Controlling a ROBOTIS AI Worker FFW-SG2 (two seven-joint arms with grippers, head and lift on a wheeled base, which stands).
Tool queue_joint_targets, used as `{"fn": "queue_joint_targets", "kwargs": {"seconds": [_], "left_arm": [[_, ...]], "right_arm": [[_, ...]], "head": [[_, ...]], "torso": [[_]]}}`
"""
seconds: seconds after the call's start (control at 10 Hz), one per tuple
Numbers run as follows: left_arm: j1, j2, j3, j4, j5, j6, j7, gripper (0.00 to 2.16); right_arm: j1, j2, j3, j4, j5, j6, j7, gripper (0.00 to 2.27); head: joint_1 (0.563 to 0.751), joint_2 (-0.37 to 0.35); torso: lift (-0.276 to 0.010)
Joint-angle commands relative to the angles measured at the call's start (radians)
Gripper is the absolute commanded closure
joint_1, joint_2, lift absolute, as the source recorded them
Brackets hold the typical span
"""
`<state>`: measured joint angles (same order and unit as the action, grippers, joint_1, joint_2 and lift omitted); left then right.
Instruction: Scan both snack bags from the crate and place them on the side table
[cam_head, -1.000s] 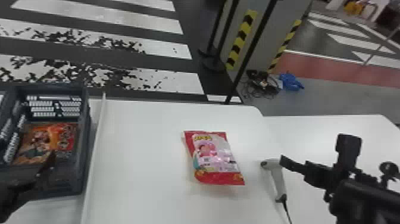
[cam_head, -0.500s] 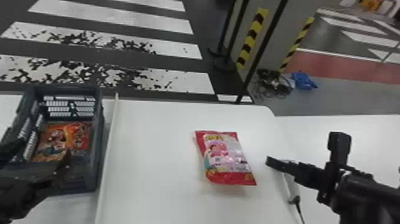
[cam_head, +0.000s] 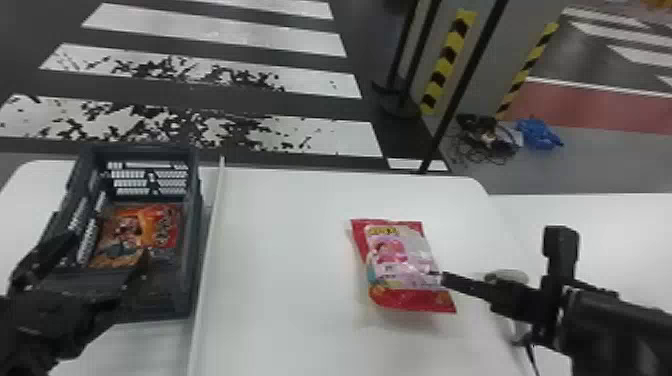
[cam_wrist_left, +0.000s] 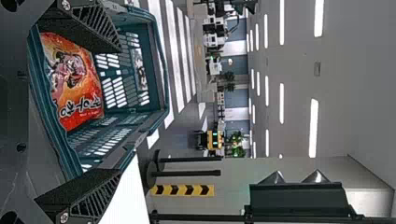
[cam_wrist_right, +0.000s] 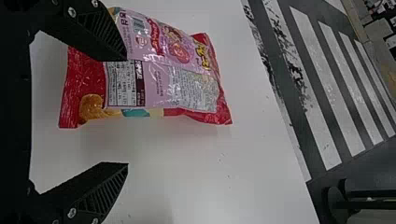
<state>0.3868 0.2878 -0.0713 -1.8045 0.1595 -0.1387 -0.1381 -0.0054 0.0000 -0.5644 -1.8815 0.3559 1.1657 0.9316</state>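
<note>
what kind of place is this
Probably a large indoor hall, perhaps a robot lab or demo space: rows of strip lights on the ceiling, zebra-crossing stripes on the floor, and yellow-and-black hazard tape beyond the table.

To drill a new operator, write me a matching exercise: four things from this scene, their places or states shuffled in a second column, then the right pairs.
Things
1. orange snack bag
2. red-and-pink snack bag
3. left gripper
4. right gripper

Places or states
A. open, close to the bag outside the crate
B. lying inside the crate
C. open, at the crate
D. lying on the white table, right of the divider

Pairs: 1-B, 2-D, 3-C, 4-A
</note>
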Motion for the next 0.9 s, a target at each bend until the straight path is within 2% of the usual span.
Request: {"fn": "queue_joint_targets", "kwargs": {"seconds": [0.0,0.5,0.6,0.7,0.8], "left_arm": [[0.003,0.001,0.001,-0.001,0.0,0.0,0.0,0.08],[0.001,0.001,0.001,-0.001,0.0,0.0,0.0,0.08],[-0.002,0.001,-0.001,0.001,0.0,0.0,0.0,0.08],[-0.003,0.001,-0.001,0.002,0.002,0.0,0.002,0.08],[-0.003,0.001,-0.001,0.004,0.002,0.0,0.002,0.08]], "right_arm": [[-0.045,0.001,-0.006,0.073,-0.003,0.003,0.035,0.13],[-0.107,0.001,0.015,0.28,-0.003,-0.013,0.073,0.13],[-0.114,0.001,0.017,0.308,-0.003,-0.034,0.081,0.31],[-0.12,-0.005,0.015,0.326,-0.006,-0.031,0.087,1.57],[-0.123,-0.002,0.008,0.328,0.0,-0.047,0.081,2.21]], "head": [[0.695,-0.226],[0.695,-0.179],[0.695,-0.165],[0.695,-0.151],[0.695,-0.147]], "torso": [[-0.098],[-0.098],[-0.098],[-0.098],[-0.098]]}}
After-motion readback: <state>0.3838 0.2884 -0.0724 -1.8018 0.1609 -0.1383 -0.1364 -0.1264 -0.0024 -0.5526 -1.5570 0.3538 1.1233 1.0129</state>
